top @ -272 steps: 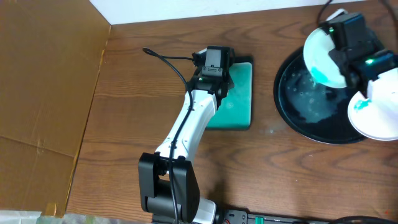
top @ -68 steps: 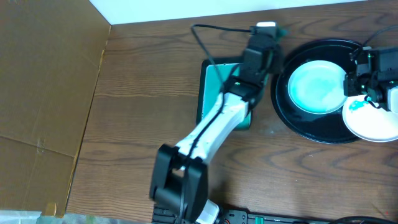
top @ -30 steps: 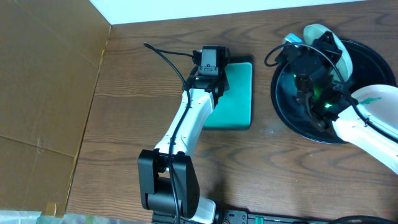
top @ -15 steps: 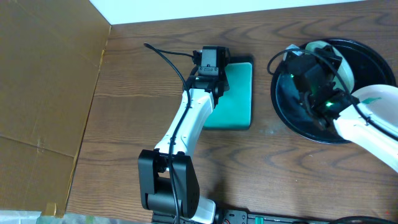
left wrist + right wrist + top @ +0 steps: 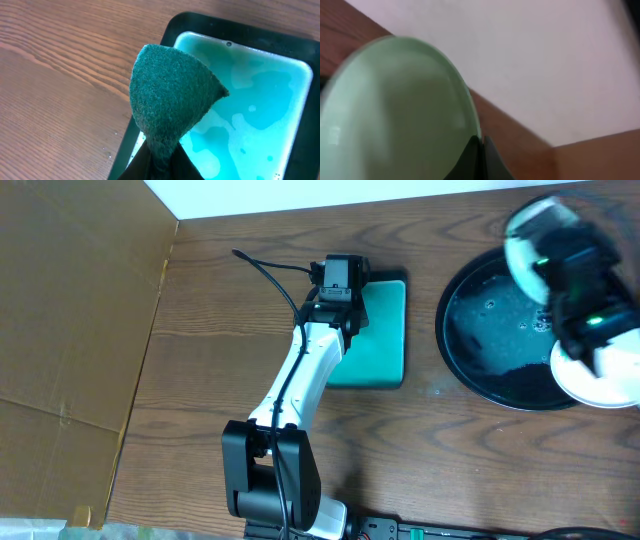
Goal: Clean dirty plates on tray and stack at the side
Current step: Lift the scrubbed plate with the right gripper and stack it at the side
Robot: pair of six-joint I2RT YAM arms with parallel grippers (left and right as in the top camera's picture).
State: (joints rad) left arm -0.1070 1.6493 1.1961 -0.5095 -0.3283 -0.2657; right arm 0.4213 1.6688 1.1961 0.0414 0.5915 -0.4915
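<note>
My right gripper (image 5: pixel 575 265) is shut on the rim of a white plate (image 5: pixel 540 225) and holds it lifted over the far right part of the black tray (image 5: pixel 490 370); the overhead view is blurred there. In the right wrist view the plate (image 5: pixel 395 115) fills the left and the jaws (image 5: pixel 481 142) pinch its edge. Another white plate (image 5: pixel 590 385) lies at the tray's right rim, partly hidden by the arm. My left gripper (image 5: pixel 340 280) is shut on a green scouring pad (image 5: pixel 172 100) over the left edge of the teal dish (image 5: pixel 250 115).
The small teal dish (image 5: pixel 385 340) with a black edge holds liquid and sits left of the tray. A brown cardboard sheet (image 5: pixel 70 330) covers the table's left side. A white wall runs along the far edge. Water drops lie on the tray floor.
My right arm has swung from the tray's left half to its far right, carrying the plate up and rightward. My left arm has not moved in the last second.
</note>
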